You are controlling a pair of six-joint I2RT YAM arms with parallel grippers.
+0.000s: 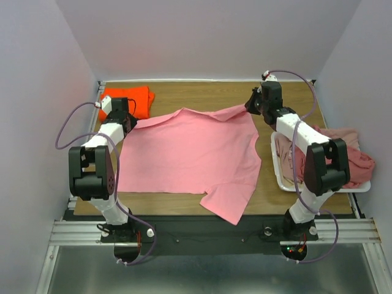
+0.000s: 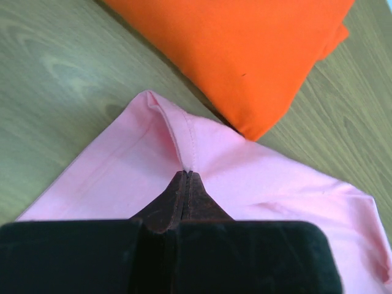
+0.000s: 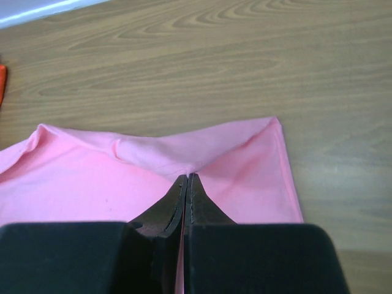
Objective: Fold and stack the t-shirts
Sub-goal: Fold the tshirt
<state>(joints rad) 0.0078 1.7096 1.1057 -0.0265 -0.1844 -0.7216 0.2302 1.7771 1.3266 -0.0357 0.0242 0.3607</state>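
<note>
Each pincer is closed on only a thin fold of hem: the left pincer (image 2: 185, 175) nips the pink t-shirt (image 1: 190, 153) at its 10 o'clock corner, and the right pincer (image 3: 187, 177) nips the corner at 2 o'clock. With so little cloth in each grip, a sharp or uneven pull could let one corner slip out and skew the fold. The shirt lies spread over the middle of the surface (image 1: 202, 92). Its near sleeve, at 6 o'clock, reaches past the wood's edge and could drag or catch there. The folded orange t-shirt (image 1: 131, 98) sits just beside the left pincer, so a sweep that way may rumple it. At 3 o'clock a white tray (image 1: 278, 179) holds a heap of rose and pale pink shirts (image 1: 358, 160), partly under the right arm, which crowds that side.
</note>
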